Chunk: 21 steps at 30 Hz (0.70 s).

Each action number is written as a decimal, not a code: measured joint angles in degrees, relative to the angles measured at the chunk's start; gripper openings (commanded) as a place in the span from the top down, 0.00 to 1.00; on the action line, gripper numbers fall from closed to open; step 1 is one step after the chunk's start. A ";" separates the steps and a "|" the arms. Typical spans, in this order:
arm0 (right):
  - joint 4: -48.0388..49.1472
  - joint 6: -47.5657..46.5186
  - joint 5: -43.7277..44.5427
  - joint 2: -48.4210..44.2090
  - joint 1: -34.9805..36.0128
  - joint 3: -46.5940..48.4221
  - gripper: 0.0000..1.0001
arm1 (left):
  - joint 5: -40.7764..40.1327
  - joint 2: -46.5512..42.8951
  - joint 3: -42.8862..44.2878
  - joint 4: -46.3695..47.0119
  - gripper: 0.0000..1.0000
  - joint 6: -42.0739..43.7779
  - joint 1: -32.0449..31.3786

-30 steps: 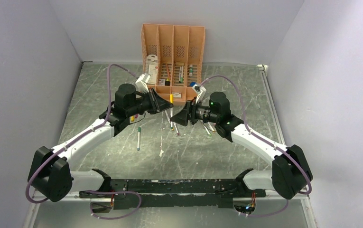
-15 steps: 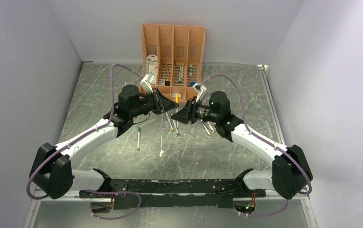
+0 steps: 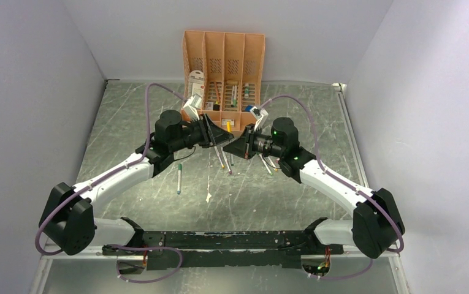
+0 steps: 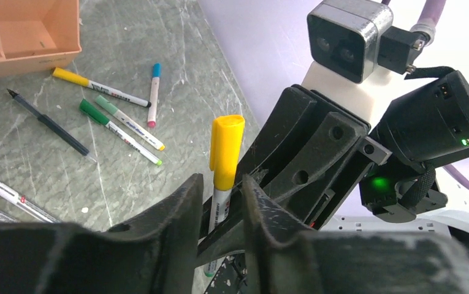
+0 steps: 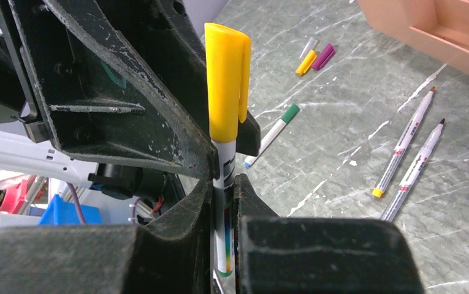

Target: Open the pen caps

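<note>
Mid-air over table: pen upright, yellow cap clear above; right jaws clamp barrel, left jaws straddle it, grip unclear

Pen cap: yellow.
Pen: white barrel, black print (multicoloured band lower down).
Table: grey-green, white-veined marbling.
Organiser: peach-orange.
Arm cables: mauve.
Walls: pale grey.
</note>
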 measured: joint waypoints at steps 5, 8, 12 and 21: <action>0.00 -0.07 -0.20 0.00 0.02 0.00 1.00 | -0.02 0.61 0.00 0.04 0.47 0.07 -0.35; 0.00 -0.07 -0.46 0.00 0.02 -0.02 1.00 | -0.28 0.70 0.00 0.13 0.47 0.28 -0.35; 0.17 -0.04 -0.70 0.00 0.02 -0.20 1.00 | -1.16 1.05 0.07 0.39 0.47 0.87 -0.35; 0.48 0.13 -0.92 -0.02 0.52 -1.55 1.00 | -2.80 3.54 1.60 0.52 0.49 1.68 -0.35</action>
